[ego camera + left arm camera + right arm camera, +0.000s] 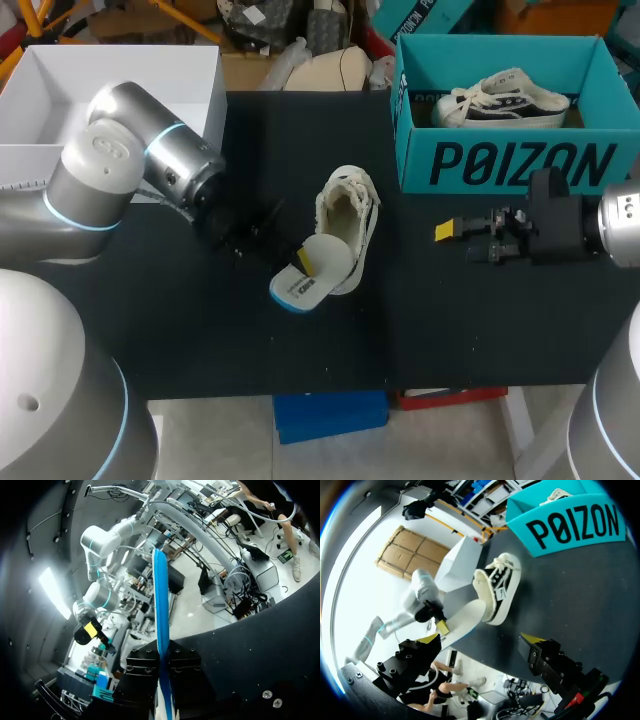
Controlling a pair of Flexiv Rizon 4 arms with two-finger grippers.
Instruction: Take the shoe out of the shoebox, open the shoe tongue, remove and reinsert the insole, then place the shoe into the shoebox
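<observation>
Resting on the matte black table (450, 320), cream canvas shoe (352, 205), near the teal cardboard shoebox (520, 165). Flat oval insole (325, 268), white, blue-edged, juts from its opening, pinched by left gripper (300, 264). Right gripper (447, 232) fingers spread wide, nearby.

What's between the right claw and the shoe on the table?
Nothing: the head view shows only bare black table between the right gripper and the shoe.
</observation>
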